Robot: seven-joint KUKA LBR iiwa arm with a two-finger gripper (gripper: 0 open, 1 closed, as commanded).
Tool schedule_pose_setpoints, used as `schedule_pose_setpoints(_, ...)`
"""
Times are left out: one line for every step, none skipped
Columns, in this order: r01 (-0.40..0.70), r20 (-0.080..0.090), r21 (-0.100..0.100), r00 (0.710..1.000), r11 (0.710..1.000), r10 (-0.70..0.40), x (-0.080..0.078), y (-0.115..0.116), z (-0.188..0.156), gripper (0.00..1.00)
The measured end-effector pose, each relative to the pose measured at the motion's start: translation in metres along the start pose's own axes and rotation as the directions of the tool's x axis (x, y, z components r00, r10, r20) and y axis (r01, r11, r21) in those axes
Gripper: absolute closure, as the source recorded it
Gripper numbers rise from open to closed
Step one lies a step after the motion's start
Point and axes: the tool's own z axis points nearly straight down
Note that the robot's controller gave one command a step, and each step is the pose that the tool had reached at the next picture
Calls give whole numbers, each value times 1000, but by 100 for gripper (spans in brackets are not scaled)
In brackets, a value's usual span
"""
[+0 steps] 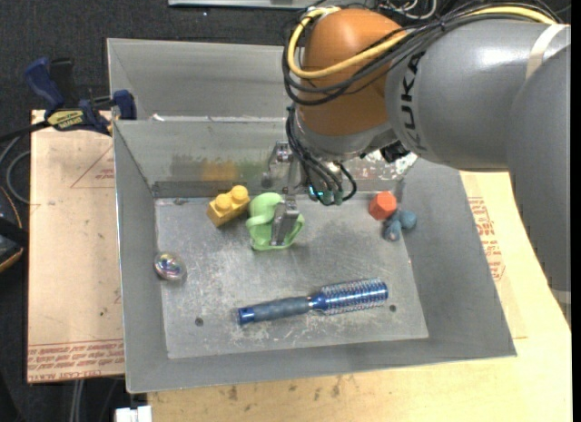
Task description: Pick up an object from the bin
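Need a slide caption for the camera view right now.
Hand low at a light green thing mid-bin, beside a yellow block; blue brush lies in front.

In the bin [136, 230] the brush [313, 302] lies before the cup [264, 219], the block [227, 205] left of it.

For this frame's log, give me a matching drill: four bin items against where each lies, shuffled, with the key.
1 yellow block
2 blue brush
3 shiny ball
4 orange block

A lowest in view, lying crosswise
B far left, alone
C right side, beside a small blue piece
D just left of the green thing at the gripper

Pairs: 1-D, 2-A, 3-B, 4-C
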Motion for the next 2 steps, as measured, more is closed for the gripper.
schedule_pose_setpoints(329, 11, 3, 944, 944, -329, 12, -10, -30, 0)
schedule_pose_setpoints(198, 0, 1, 980, 980, -198, 26, -38, 79, 0)
